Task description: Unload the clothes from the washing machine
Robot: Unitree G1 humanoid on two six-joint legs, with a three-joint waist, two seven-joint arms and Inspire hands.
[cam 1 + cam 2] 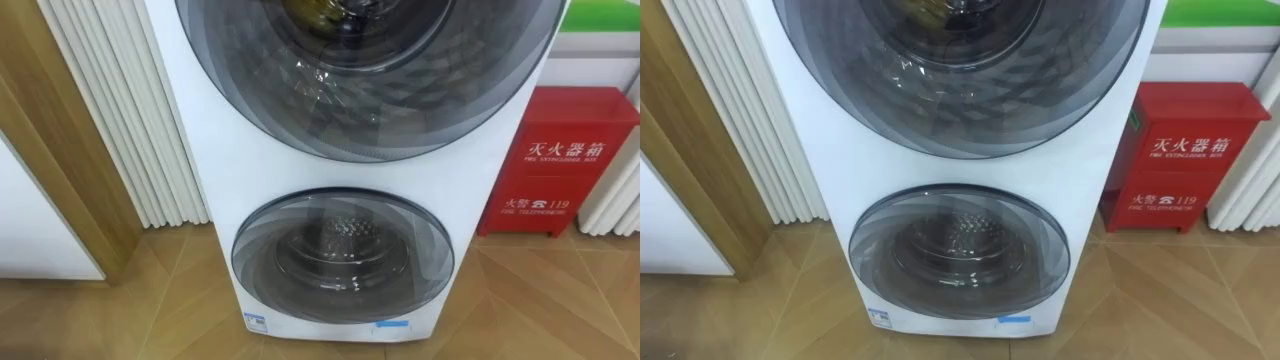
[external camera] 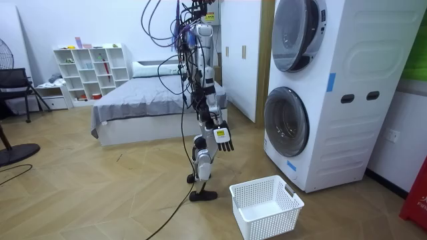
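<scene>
Floor (image 2: pixel 100 193): one, wood, herringbone pattern.
Washing machine (image 2: pixel 347 100): one white stacked unit at the room view's right, two round drums one above the other.
Bed (image 2: pixel 147 100): one, grey cover, behind the robot.
Shelf unit (image 2: pixel 90 70): one, white, against the far wall, small items in the cubbies.
Robot: upright, facing the washing machine, near it but apart.
Doors: two, both closed. Upper door (image 1: pixel 370 80) large and cut off at the top of the eye views; lower door (image 1: pixel 343 255) in full view.
Lower drum: bare perforated metal behind the glass.
Clothes: one dark olive shape (image 1: pixel 325 12) behind the upper door's glass at the top edge; too cut off to tell whether cloth.
White slats (image 1: pixel 130 110): one ribbed bank left of the machine, a second at the far right edge.
Red box (image 1: pixel 560 160): one, on the floor just beside the machine's right side.
Basket (image 2: pixel 273 223): one, white mesh, on the floor to the robot's right, near the machine.
Right hand (image 2: pixel 223 138): hanging at hip level on the side toward the machine, fingers loose and pointing down, holding nothing.
Blue stickers: two, on the front panel below the lower door.
</scene>
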